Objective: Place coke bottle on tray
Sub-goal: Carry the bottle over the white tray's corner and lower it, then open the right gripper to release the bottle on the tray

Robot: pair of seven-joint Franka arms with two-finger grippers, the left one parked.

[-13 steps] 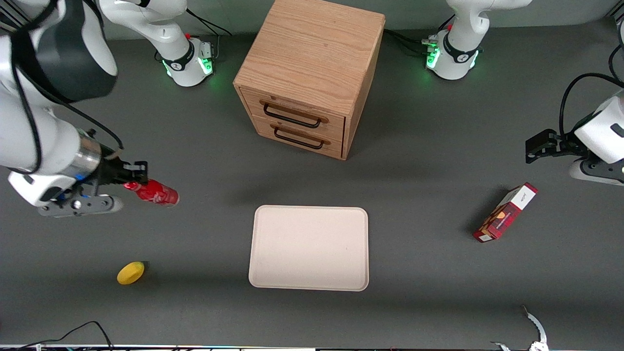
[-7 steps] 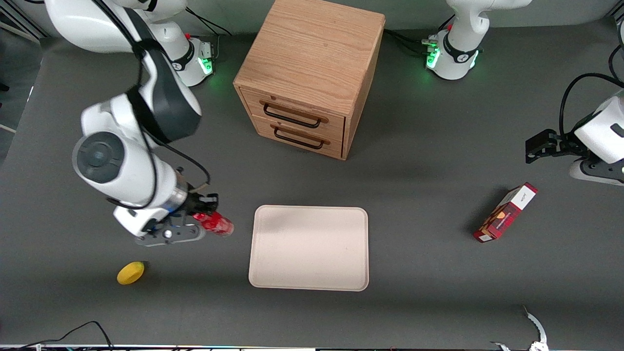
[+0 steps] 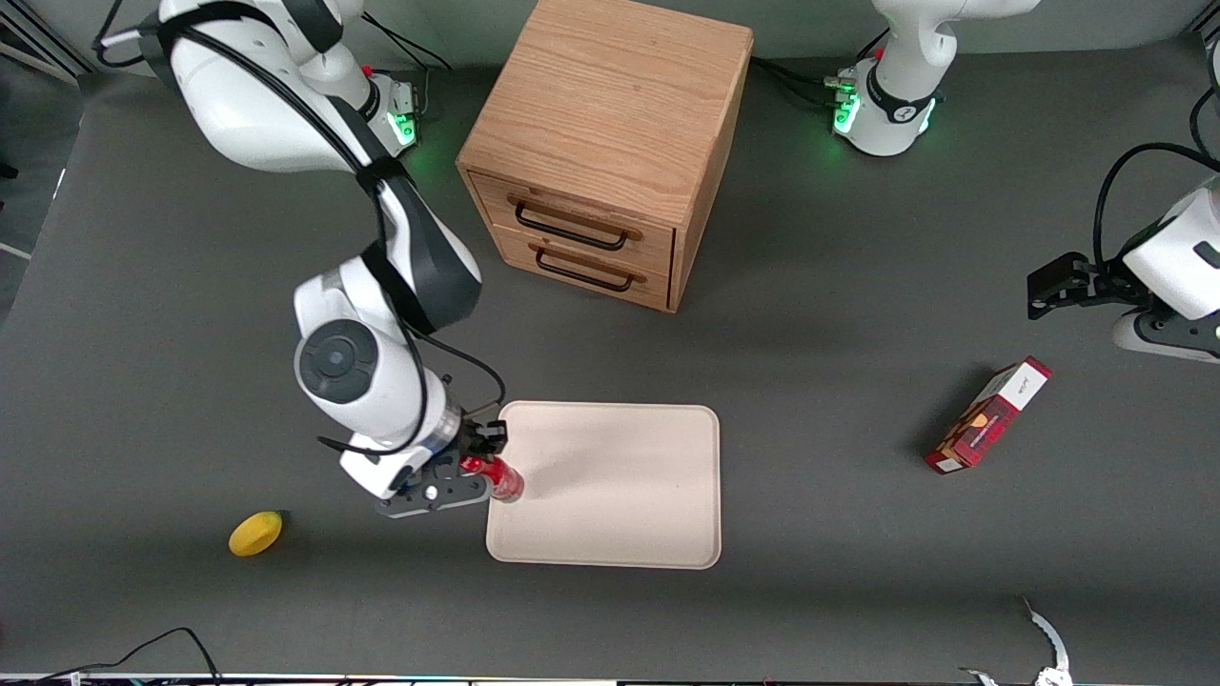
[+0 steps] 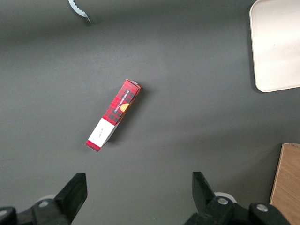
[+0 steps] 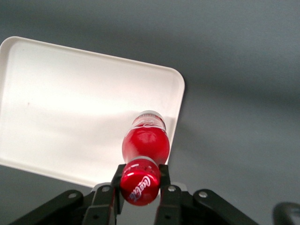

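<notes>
The tool point(image 3: 484, 465), clamped on the neck of the coke bottle point(image 3: 502, 476), holds it over the tray point(image 3: 620, 495) at the edge nearest the working arm: grasp and carry done, lowering and release on the tray remaining.

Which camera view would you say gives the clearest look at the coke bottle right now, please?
The right wrist view: the coke bottle shows clearly in it, clamped near its cap by the gripper, over the rim of the tray. The front view shows only a small red sliver beneath the wrist. The left wrist view misses the bottle altogether.
</notes>
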